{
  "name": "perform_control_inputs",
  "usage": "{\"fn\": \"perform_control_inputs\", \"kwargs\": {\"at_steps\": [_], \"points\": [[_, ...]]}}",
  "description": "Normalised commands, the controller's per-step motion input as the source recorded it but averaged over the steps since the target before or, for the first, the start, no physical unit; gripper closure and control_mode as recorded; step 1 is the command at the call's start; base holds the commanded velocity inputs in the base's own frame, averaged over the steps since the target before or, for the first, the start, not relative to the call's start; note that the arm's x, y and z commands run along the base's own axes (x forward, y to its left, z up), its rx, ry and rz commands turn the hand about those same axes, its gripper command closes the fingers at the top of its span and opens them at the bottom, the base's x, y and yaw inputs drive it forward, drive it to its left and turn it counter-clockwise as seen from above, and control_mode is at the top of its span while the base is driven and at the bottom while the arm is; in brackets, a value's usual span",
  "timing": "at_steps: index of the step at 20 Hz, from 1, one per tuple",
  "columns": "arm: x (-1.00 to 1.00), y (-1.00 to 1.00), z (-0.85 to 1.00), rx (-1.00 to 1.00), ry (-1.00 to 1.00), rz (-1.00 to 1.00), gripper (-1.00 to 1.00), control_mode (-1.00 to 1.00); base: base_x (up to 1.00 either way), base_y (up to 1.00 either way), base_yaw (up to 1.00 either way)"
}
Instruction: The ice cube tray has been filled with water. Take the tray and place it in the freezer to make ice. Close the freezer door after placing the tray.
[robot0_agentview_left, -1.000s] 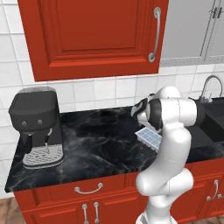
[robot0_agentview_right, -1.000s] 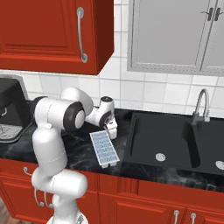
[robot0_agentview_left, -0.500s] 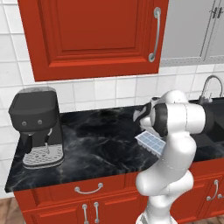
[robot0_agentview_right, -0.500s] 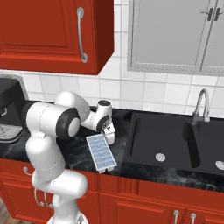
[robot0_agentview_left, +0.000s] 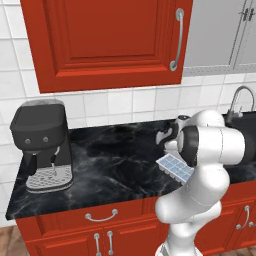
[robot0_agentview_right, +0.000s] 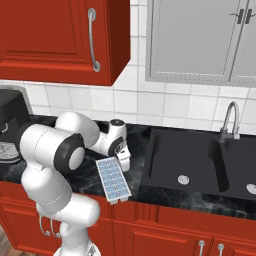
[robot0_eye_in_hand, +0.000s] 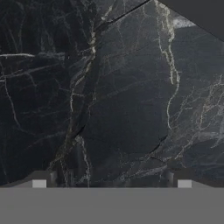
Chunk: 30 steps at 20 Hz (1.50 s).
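The ice cube tray (robot0_agentview_right: 113, 180) is a pale grey tray with light-blue cells of water. It lies flat on the black marble counter (robot0_agentview_right: 90, 175) near the front edge, and the arm partly hides the ice cube tray (robot0_agentview_left: 175, 168) in the left base view. My gripper (robot0_agentview_right: 125, 163) points down just past the tray's far end, low over the counter. In the hand view the gripper (robot0_eye_in_hand: 111, 183) is open, its fingertips (robot0_eye_in_hand: 39, 183) wide apart over bare marble with nothing between them. My gripper (robot0_agentview_left: 165, 141) hangs behind the tray. The freezer and the freezer door are out of view.
A black sink (robot0_agentview_right: 200, 165) with a curved faucet (robot0_agentview_right: 229, 122) lies right of the tray. A dark coffee machine (robot0_agentview_left: 42, 145) stands at the counter's left end. Red wall cabinets (robot0_agentview_left: 110, 40) and grey ones (robot0_agentview_right: 200, 40) hang above; red drawers (robot0_agentview_left: 100, 217) sit below.
The hand has come down closer to the counter at the tray's far end, and the elbow has swung outward. The tray has shifted a little toward the counter's front edge.
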Motion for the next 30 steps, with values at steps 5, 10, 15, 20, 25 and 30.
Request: {"fn": "perform_control_inputs", "kwargs": {"at_steps": [5, 10, 15, 20, 25, 30], "points": [[0.12, -0.44, 0.04, 0.02, 0.07, 0.00, -1.00, -1.00, 0.00, 0.00, 0.00], [0.36, -0.46, 0.31, 0.03, 0.07, 0.00, -1.00, -1.00, 0.00, 0.00, 0.00], [-0.41, -0.17, 0.38, 0.05, 0.01, 0.00, -1.00, -1.00, 0.00, 0.00, 0.00], [-0.73, -0.03, 0.46, 0.05, -0.07, 0.00, -1.00, -1.00, 0.00, 0.00, 0.00], [-0.74, 0.00, 0.49, 0.04, -0.17, 0.00, -1.00, -1.00, 0.00, 0.00, 0.00], [-0.92, 0.00, 0.25, 0.03, -0.27, 0.00, -1.00, -1.00, 0.00, 0.00, 0.00]]}}
